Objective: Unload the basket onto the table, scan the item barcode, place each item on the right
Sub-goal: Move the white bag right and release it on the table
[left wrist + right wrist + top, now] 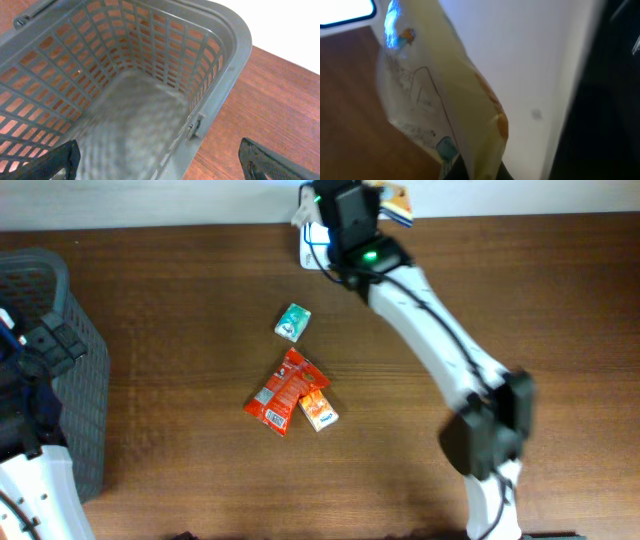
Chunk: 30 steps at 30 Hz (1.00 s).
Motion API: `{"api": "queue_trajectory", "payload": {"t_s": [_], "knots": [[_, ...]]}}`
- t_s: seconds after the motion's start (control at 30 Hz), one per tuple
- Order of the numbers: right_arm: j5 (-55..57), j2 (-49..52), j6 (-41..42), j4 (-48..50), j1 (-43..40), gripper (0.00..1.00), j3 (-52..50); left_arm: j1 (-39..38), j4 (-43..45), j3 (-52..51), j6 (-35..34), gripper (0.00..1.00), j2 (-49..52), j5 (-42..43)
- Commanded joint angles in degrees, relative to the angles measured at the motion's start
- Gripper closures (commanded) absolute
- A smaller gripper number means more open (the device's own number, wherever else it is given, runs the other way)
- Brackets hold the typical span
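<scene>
Two pincers, two states: my right pincer (pixel 472 172) is clamped tight on a pale yellow packet (pixel 445 100), held up at the far edge of the table (pixel 520 290). My left pincer (pixel 165 165) gapes wide, holding nothing, above the grey basket (pixel 220 60). A green packet (pixel 292 322), a red packet (pixel 283 392) and an orange packet (pixel 318 411) lie mid-table.
</scene>
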Motion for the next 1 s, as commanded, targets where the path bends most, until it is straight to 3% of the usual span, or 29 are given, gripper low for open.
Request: {"api": "queue_trajectory", "payload": {"t_s": [0.0, 0.1, 0.27, 0.43, 0.67, 0.97], "knots": [[-12.94, -12.85, 22.64, -13.00, -1.60, 0.96, 1.29, 0.26, 0.04, 0.20, 0.72, 0.01, -0.04, -0.22], [-27.34, -19.06, 33.59, -24.00, -5.49, 0.96, 1.29, 0.26, 0.04, 0.20, 0.72, 0.01, -0.04, -0.22], [-44.81, -23.41, 56.72, -39.56, -20.02, 0.96, 1.29, 0.26, 0.04, 0.20, 0.72, 0.01, -0.04, -0.22], [-58.82, -18.88, 59.28, -50.97, -36.28, 0.96, 0.22, 0.26, 0.04, 0.20, 0.72, 0.01, -0.04, -0.22], [-63.08, -8.46, 60.87, -42.71, -47.80, 0.96, -14.25, 0.26, 0.02, 0.20, 0.72, 0.01, -0.04, -0.22], [-61.51, -4.55, 72.30, -28.22, -58.71, 0.96, -32.59, 0.26, 0.04, 0.20, 0.72, 0.01, -0.04, -0.22]]}}
